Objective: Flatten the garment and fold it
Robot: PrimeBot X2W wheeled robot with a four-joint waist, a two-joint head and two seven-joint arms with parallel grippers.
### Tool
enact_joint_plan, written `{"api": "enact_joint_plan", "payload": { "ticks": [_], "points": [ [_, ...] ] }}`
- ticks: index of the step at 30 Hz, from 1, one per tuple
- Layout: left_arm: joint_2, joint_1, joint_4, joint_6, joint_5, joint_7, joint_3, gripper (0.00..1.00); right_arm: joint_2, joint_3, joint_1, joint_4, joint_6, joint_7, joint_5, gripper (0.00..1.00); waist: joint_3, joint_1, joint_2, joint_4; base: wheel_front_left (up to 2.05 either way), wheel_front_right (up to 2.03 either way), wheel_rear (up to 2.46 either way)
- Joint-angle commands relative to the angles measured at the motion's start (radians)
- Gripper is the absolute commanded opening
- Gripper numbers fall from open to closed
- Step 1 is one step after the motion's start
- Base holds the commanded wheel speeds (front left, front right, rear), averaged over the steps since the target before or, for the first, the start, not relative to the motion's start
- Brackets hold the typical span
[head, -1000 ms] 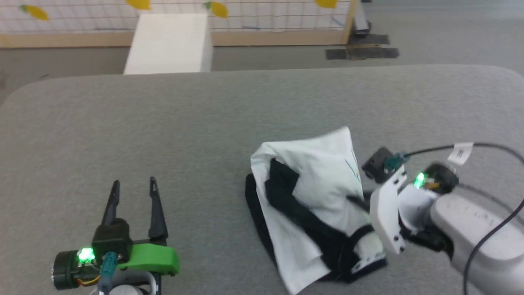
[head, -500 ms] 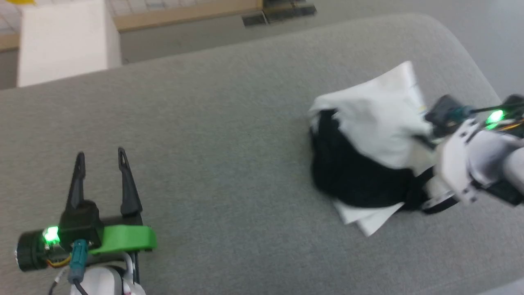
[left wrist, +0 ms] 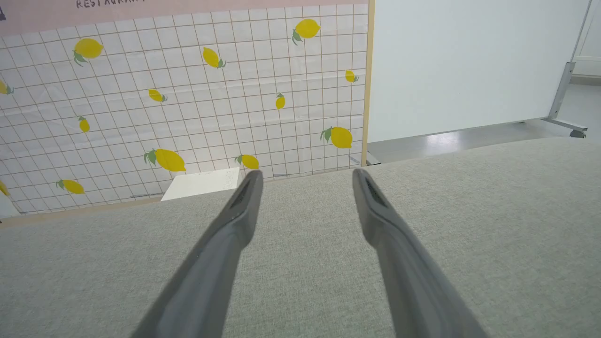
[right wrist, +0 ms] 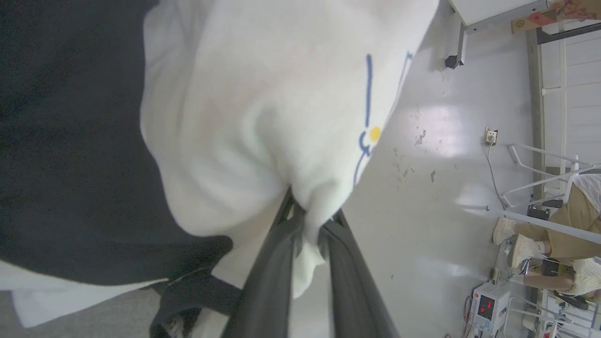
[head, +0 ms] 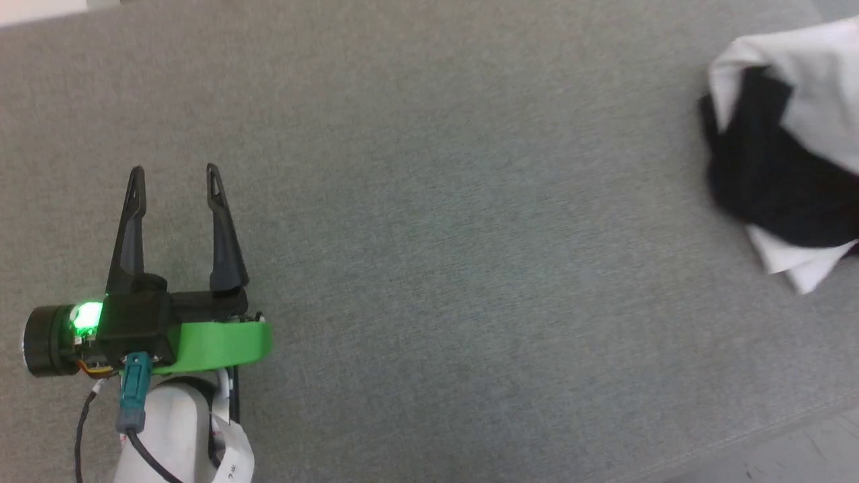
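The garment (head: pixel 785 147), white with black sleeves, hangs bunched at the right edge of the head view over the grey table (head: pixel 470 201). The right wrist view looks straight into it: my right gripper (right wrist: pixel 310 225) is shut on a pinch of the garment's white cloth (right wrist: pixel 263 117), which carries a blue and yellow print, with a black sleeve (right wrist: pixel 70 141) to the left. My left gripper (head: pixel 174 181) rests open at the lower left of the head view, far from the garment. Nothing lies between its fingers (left wrist: pixel 235 220) in the left wrist view.
A lemon-patterned tiled wall (left wrist: pixel 178 94) and a white panel (left wrist: pixel 469 61) stand beyond the table's far edge. The right wrist view shows pale floor (right wrist: pixel 432 188), metal frames and a seated person (right wrist: pixel 549 234) at the right. The table's front edge (head: pixel 792 422) runs across the lower right.
The head camera has swung right and down, but the garment has been carried to the view's right edge and the right arm has left it. The garment looks lifted and more bunched. The left gripper has stayed open.
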State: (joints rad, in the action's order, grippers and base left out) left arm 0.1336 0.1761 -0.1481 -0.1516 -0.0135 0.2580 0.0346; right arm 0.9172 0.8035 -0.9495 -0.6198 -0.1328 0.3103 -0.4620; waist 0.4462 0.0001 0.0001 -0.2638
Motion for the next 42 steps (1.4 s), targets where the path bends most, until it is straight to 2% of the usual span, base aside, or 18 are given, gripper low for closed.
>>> {"api": "enact_joint_plan", "payload": {
  "ticks": [1, 6, 8, 9, 14, 18, 24, 28, 31, 37, 42],
  "points": [
    [0.003, 0.017, -0.01, -0.004, -0.003, 0.004, 0.003, 1.0, -0.011, -0.023, -0.028, -0.029, 0.002, -0.014, 0.012, 0.0, 0.048, -0.0001, -0.0001, 0.029, 0.0, 0.0, 0.0],
    [0.0, 0.026, -0.016, -0.012, 0.001, 0.004, 0.02, 1.0, -0.059, -0.078, -0.038, -0.141, 0.002, -0.043, 0.043, 0.0, 0.051, -0.0001, -0.0001, 0.038, 0.0, 0.0, 0.0],
    [0.001, 0.025, -0.011, -0.013, 0.004, 0.004, 0.023, 1.0, -0.09, -0.11, -0.036, -0.178, 0.002, -0.059, 0.039, 0.03, 0.039, -0.0001, -0.0001, 0.038, 0.0, 0.0, 0.0],
    [0.001, 0.022, -0.007, -0.015, 0.005, 0.004, 0.024, 1.0, -0.101, -0.117, -0.034, -0.193, 0.002, -0.068, 0.052, 1.0, 0.028, -0.0001, -0.0001, 0.037, 0.0, 0.0, 0.0],
    [-0.002, -0.004, 0.015, -0.023, 0.015, 0.004, 0.025, 1.0, -0.11, -0.172, -0.055, -0.255, 0.002, -0.144, 0.159, 1.0, -0.053, -0.0001, -0.0001, 0.04, 0.0, 0.0, 0.0],
    [-0.011, -0.044, 0.03, -0.033, 0.025, 0.004, 0.023, 1.0, -0.129, -0.276, -0.088, -0.267, 0.002, -0.281, 0.282, 1.0, -0.132, -0.0001, -0.0001, 0.046, 0.0, 0.0, 0.0],
    [-0.016, -0.115, 0.045, -0.048, 0.032, 0.004, 0.005, 1.0, -0.259, -0.514, -0.052, -0.211, 0.002, -0.525, 0.405, 1.0, -0.23, -0.0001, -0.0001, 0.068, 0.0, 0.0, 0.0],
    [-0.014, -0.149, 0.046, -0.055, 0.034, 0.004, -0.009, 1.0, -0.375, -0.668, 0.021, -0.116, 0.002, -0.568, 0.469, 1.0, -0.272, -0.0001, -0.0001, 0.094, 0.0, 0.0, 0.0],
    [-0.014, -0.167, 0.048, -0.057, 0.034, 0.004, -0.016, 1.0, -0.474, -0.757, 0.108, 0.039, 0.002, -0.571, 0.469, 1.0, -0.297, -0.0001, -0.0001, 0.119, 0.0, 0.0, 0.0],
    [-0.016, -0.192, 0.054, -0.055, 0.035, 0.004, -0.021, 1.0, -0.619, -0.799, 0.315, 0.313, 0.002, -0.572, 0.431, 1.0, -0.326, -0.0001, -0.0001, 0.164, 0.0, 0.0, 0.0],
    [-0.02, -0.199, 0.067, -0.044, 0.04, 0.004, -0.016, 1.0, -0.721, -0.79, 0.451, 0.364, 0.002, -0.572, 0.372, 1.0, -0.343, -0.0001, -0.0001, 0.198, 0.0, 0.0, 0.0]
  ]
}}
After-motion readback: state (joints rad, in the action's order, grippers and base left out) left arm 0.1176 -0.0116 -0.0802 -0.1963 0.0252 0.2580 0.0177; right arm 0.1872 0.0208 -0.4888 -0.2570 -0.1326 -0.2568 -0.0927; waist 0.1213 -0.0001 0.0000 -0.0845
